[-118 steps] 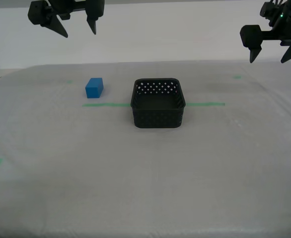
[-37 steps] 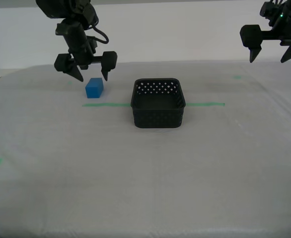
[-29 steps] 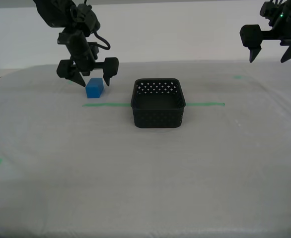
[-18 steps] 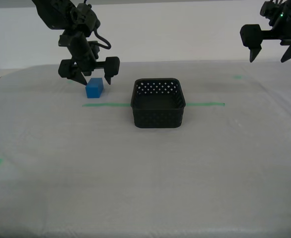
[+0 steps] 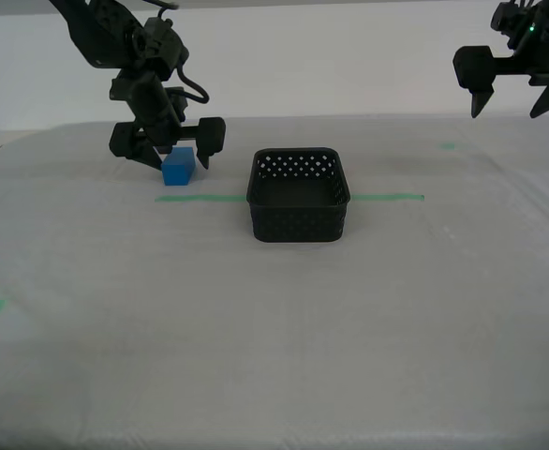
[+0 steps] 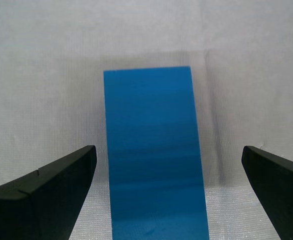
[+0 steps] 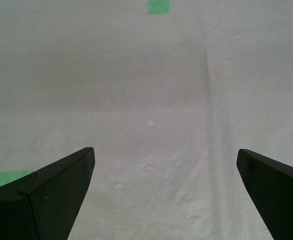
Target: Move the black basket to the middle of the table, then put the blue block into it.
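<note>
Lab: tape-marked test table (image 5: 274, 328)

Looking down along my second gripper (image 6: 169, 172): jaws spread wide, both dark fingertips (image 6: 46, 187) low in frame with clear gaps on either side of the blue block (image 6: 154, 155). The block sits between the tips, closer to one of them, touching neither. Its top face is plain bright blue, long axis running away from the camera, with the near end cut off by the frame edge. It rests on the table (image 6: 41, 75), a whitish-grey, finely textured surface. There is a faint shadow around the block's far end and along one side. No desk edges or corners visible here.
</note>
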Motion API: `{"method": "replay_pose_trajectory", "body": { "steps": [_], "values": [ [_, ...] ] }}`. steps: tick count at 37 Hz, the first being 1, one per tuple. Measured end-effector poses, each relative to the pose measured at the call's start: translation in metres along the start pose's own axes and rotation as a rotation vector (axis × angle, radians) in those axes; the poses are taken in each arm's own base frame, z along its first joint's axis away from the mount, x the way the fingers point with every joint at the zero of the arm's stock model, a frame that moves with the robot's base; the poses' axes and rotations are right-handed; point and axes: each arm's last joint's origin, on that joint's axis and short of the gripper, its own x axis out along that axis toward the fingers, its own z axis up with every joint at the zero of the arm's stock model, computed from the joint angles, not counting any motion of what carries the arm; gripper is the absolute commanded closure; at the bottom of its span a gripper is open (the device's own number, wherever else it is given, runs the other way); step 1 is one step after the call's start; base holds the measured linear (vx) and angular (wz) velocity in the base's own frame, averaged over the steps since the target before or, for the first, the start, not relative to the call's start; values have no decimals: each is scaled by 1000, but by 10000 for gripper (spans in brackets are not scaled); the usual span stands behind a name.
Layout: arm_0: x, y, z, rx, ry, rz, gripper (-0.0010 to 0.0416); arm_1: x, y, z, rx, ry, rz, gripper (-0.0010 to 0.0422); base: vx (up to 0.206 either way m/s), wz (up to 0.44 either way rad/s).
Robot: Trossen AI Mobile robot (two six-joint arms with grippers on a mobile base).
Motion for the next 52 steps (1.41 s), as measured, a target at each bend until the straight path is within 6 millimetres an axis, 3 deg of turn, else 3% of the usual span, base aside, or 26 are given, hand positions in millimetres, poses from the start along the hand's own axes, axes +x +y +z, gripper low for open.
{"method": "replay_pose_trajectory", "body": {
  "steps": [34,42,52],
  "values": [
    [0,0,0,0,0,0,7,0,0,2,-37,-23,-3,19,0,0],
    [0,0,0,0,0,0,7,0,2,-1,-36,13,29,88,0,0],
    [0,0,0,0,0,0,7,0,3,-2,-36,12,55,240,0,0]
  ]
}}
